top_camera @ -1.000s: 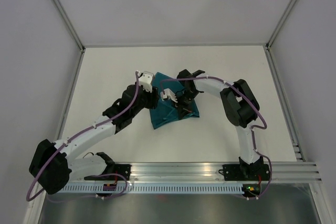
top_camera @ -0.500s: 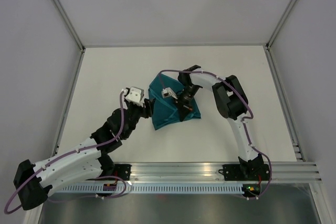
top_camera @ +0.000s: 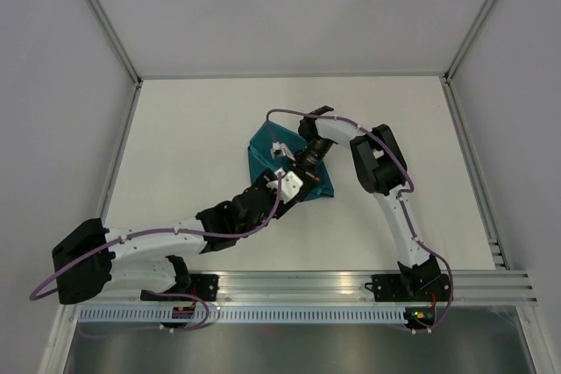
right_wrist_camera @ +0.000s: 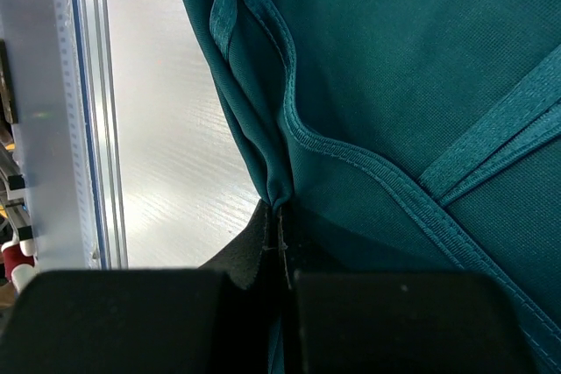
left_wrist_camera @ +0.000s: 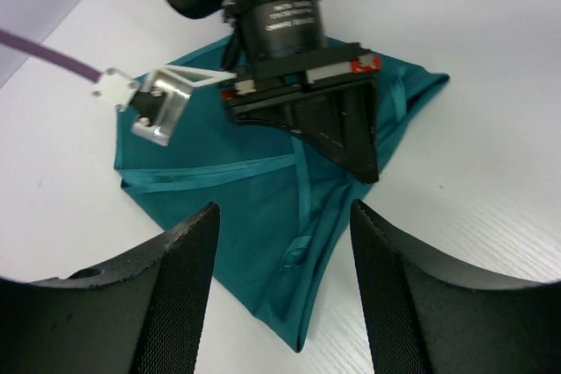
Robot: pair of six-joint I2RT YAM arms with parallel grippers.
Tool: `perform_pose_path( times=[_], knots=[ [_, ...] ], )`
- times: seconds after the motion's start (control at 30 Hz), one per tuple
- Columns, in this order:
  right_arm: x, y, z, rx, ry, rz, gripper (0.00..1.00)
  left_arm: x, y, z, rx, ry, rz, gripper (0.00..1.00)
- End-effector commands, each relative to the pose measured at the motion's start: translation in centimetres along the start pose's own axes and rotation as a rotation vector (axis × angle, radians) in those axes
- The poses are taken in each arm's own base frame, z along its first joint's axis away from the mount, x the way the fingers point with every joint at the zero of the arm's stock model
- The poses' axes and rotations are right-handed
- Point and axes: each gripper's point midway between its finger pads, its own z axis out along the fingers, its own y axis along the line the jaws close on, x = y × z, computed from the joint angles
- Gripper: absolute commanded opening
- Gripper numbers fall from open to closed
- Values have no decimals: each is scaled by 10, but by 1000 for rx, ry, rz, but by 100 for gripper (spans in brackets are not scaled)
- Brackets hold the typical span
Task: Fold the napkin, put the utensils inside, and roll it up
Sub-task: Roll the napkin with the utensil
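Observation:
The teal napkin [top_camera: 261, 151] lies folded in a rough triangle at mid-table, its hems and creases showing in the left wrist view [left_wrist_camera: 228, 208]. My right gripper [top_camera: 298, 172] is shut on a bunched fold of the napkin's edge [right_wrist_camera: 394, 67]; the right wrist view shows the pinch [right_wrist_camera: 280, 216]. My left gripper [top_camera: 282, 188] hovers low over the napkin's near corner, open [left_wrist_camera: 282, 208], with nothing between its fingers. The corner points toward the gap and the right gripper [left_wrist_camera: 342, 124] stands just beyond. The utensils are out of view.
An aluminium rail [top_camera: 351, 282] runs along the near table edge, also seen in the right wrist view as a rail [right_wrist_camera: 88, 129]. Grey enclosure walls [top_camera: 53, 85] close the table on three sides. Both arms crowd over the napkin.
My left arm swung from the napkin's left side down and across to its near corner, and its jaws widened. The right gripper stayed shut on the napkin, turning in place.

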Motion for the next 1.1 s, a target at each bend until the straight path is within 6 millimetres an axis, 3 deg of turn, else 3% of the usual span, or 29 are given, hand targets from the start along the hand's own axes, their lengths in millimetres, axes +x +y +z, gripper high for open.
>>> perform_pose_path(
  times=[0.0,0.3,0.33,0.67,1.07],
  knots=[
    [5,-3,2,-29,4,-4,1,-26,-25,9,126,-83,127,67],
    [6,-7,-1,-25,-9,5,0,5,-63,40,241,-8,262,69],
    [6,-7,0,-27,-10,7,0,16,-68,45,262,20,272,69],
    [8,-8,-3,-28,-19,20,1,34,-63,70,294,75,265,69],
    [9,-12,-5,-23,-24,27,0,60,-59,77,334,159,274,67]
  ],
)
